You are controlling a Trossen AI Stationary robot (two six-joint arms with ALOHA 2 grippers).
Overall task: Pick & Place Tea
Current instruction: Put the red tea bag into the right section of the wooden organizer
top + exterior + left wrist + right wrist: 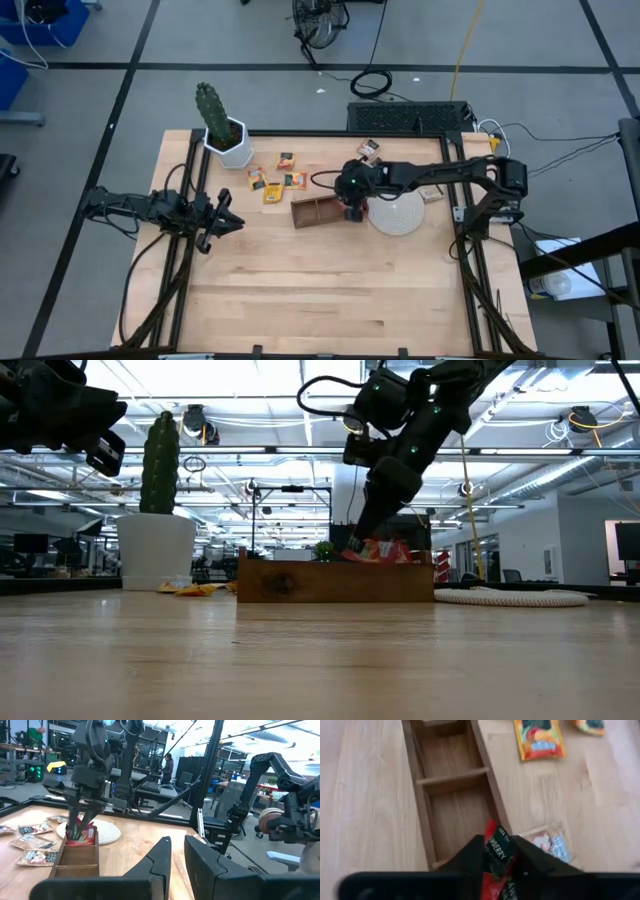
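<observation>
My right gripper [354, 210] reaches down over the right end of the brown wooden tray [305, 212] and is shut on a red tea sachet [497, 849]. The sachet's lower part stands in the tray's end compartment [80, 854], beside the round whitish disc [398, 214]. Several loose tea sachets [272, 190] lie flat on the table left of and behind the tray. One yellow-orange sachet [538, 738] lies beside the tray. My left gripper [226, 214] waits at the table's left side, level, its fingers [165, 855] close together with nothing between them. My right gripper pinches the red sachet by its upper part [495, 865] between its two fingers. The fingers [75, 817] slant down from the table's right side. The sachet stands roughly upright below them, its lower end [84, 839] inside the tray's end compartment. Whether that end rests on the floor, I cannot tell.
A potted cactus [218, 120] stands at the table's far left. More sachets [368, 148] lie behind the tray and one [430, 193] beyond the disc. Bare wood [330, 290] spreads across the table's near half.
</observation>
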